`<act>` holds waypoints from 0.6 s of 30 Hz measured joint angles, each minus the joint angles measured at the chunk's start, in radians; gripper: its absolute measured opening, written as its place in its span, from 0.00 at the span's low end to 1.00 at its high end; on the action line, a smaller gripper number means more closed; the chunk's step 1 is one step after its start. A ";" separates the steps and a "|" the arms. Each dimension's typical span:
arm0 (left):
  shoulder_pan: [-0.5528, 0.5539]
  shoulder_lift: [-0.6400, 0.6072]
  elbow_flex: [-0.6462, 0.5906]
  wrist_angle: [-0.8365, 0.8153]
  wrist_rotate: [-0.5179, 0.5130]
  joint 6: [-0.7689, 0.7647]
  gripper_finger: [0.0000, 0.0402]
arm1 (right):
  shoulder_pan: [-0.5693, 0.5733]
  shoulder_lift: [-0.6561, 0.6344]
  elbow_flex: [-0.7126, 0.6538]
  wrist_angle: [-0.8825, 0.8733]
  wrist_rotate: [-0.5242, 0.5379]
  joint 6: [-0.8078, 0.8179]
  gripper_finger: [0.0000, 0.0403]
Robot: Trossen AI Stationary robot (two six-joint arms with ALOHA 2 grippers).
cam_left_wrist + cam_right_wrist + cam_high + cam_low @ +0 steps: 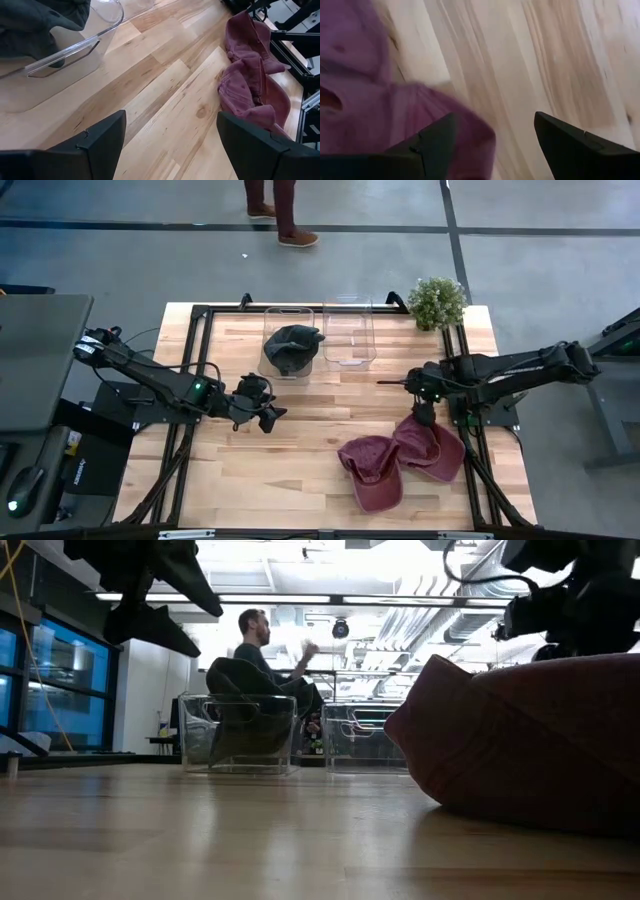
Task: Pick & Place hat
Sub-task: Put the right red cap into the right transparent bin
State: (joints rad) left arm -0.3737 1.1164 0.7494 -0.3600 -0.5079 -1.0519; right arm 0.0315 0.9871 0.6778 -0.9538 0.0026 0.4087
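Progress check: one dark hat already sits in the left clear bin at upper centre of the high view; the second clear bin just right of it looks empty. Two maroon hats remain on the table, lower right of the high view: one toward bottom centre, the other touching it on its right side. Right gripper hangs at the upper edge of the right-hand maroon hat, fingers spread wide with nothing between them; its wrist view shows maroon cloth under and beside one finger, bare wood under the rest. Can't tell from these views if the fingertips are touching the fabric. Left gripper sits mid-left of the table, well apart from the maroon hats, also fully open and empty, with the filled bin near it. Potted plant at upper right is out of the way. My read: roughly a third done, if all three hats count. Right arm is lined up for the next pick but has no grasp yet; close, lift, carry to a bin still to do, then the last hat.
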 joint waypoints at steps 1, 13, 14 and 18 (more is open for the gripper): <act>0.000 0.000 0.000 0.002 0.000 0.000 0.75 | 0.000 0.016 0.016 -0.028 -0.004 0.003 0.65; 0.000 0.000 0.000 -0.002 0.001 0.000 0.75 | -0.064 0.247 0.165 -0.251 -0.056 0.063 0.65; 0.000 0.000 0.000 -0.002 0.001 -0.001 0.75 | -0.076 0.268 0.167 -0.253 -0.067 0.063 0.65; 0.000 0.000 0.000 -0.008 0.006 -0.001 0.75 | -0.124 0.344 0.167 -0.282 -0.161 0.058 0.65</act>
State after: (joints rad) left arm -0.3737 1.1164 0.7494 -0.3682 -0.5016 -1.0527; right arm -0.0923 1.3308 0.8447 -1.2354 -0.1582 0.4668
